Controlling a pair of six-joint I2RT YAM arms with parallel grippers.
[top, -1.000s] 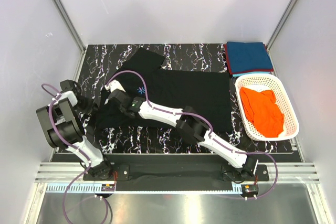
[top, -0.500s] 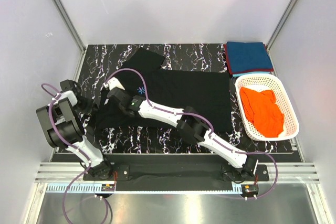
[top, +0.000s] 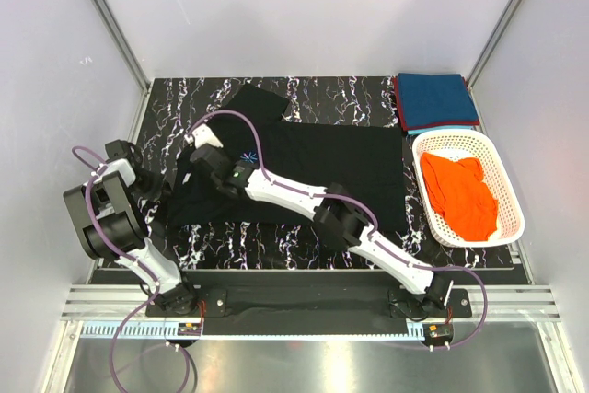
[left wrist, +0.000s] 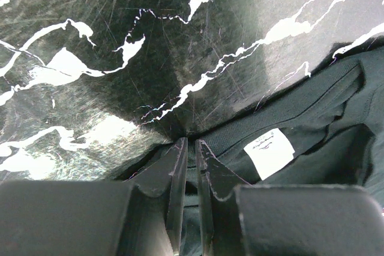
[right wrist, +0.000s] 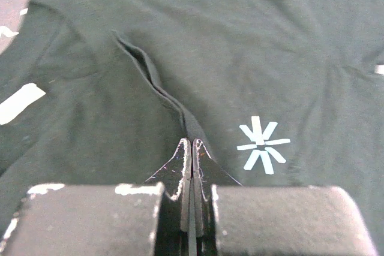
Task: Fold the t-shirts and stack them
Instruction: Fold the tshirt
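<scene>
Left gripper (left wrist: pixel 191 148) pinches the black t-shirt (right wrist: pixel 270 46) collar (left wrist: pixel 270 118); right gripper (right wrist: pixel 191 145) clamps its chest crease (right wrist: pixel 150 79). I should lift only the right and keep the left down.

Black t-shirt (top: pixel 359 158), orange t-shirt (top: pixel 460 195), white basket (top: pixel 451 137), white-veined black table (top: pixel 184 103)

White-and-black arms (top: pixel 285 192), purple cables (top: pixel 259 146)

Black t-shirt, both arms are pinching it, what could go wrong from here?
The right arm's fingers grip only a thin ridge of the black t-shirt, so it may slip out when lifted. The left arm's fingers hold just the collar edge; pulling apart could bunch the cloth instead of folding it.
</scene>
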